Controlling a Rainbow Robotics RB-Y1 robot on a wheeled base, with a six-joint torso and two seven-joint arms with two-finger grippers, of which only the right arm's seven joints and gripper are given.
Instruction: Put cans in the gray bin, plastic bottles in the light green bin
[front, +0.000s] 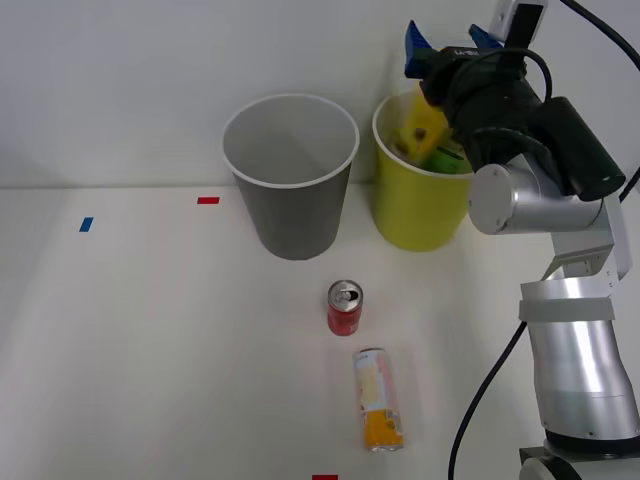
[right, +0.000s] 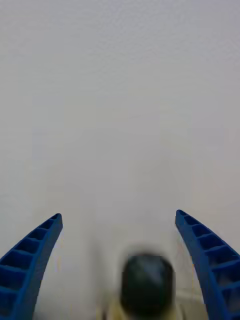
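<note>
My right gripper (front: 448, 42) (right: 119, 216) hangs open above the light green bin (front: 415, 212) at the back right. A yellow-labelled plastic bottle (front: 418, 128) falls tilted into that bin's mouth, its black cap (right: 147, 282) blurred just below and between my spread fingers, which do not touch it. A green bottle (front: 447, 157) lies in the bin beside it. The gray bin (front: 292, 215) stands to the left, its white inside showing nothing. In front of the bins, the short red can (front: 345, 307) stands upright, and the slim pale can (front: 377, 399) lies on its side, orange end nearest.
Small tape marks lie on the white table: red (front: 208, 200) and blue (front: 86, 224) at the left, red (front: 325, 477) at the front edge. A black cable (front: 478, 400) hangs beside my arm. A white wall stands behind the bins.
</note>
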